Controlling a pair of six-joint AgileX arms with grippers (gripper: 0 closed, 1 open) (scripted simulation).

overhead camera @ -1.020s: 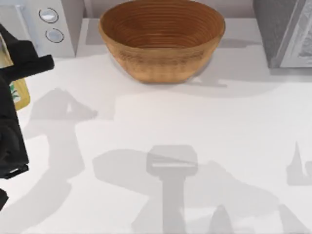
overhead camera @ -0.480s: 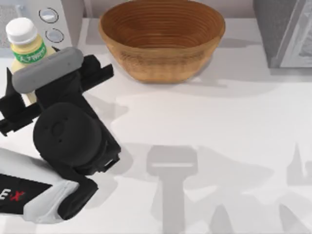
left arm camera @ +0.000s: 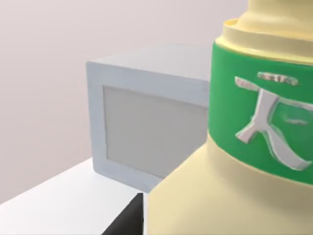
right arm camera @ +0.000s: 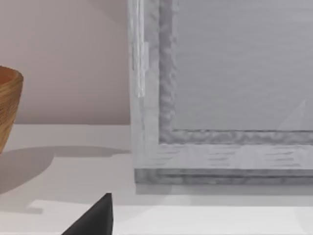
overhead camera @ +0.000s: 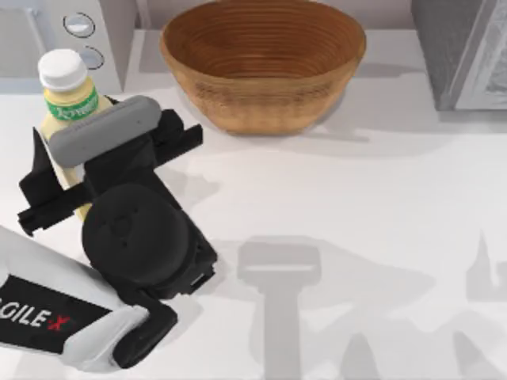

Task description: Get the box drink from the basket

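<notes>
The left gripper [overhead camera: 59, 170] has its jaws closed on the box drink [overhead camera: 67, 119], clamping the pale-yellow body low down, with the green neck band and round white cap standing up clear above the fingers. The carton sits upright, or very nearly so, between them. Seen from the left wrist, the box drink [left arm camera: 234, 161] looms right in front of the lens, its green band printed with a pale mark (I can't make out what it reads).

Just beyond the jaws, past the carton, stands a white appliance [overhead camera: 83, 39] with two round dials, at the table's back left corner. From the wrist it shows as a pale grey-fronted box [left arm camera: 146, 132].

Off to the right of the held carton, well apart from it, the basket [overhead camera: 263, 67] rests on the white table [overhead camera: 356, 198] near the back edge, its ringed inside bare.

Farther right again is a grey cabinet [overhead camera: 463, 51]. The right gripper [right arm camera: 95, 218] shows as a dark fingertip near that cabinet [right arm camera: 225, 93]; I cannot tell how its jaws stand.
</notes>
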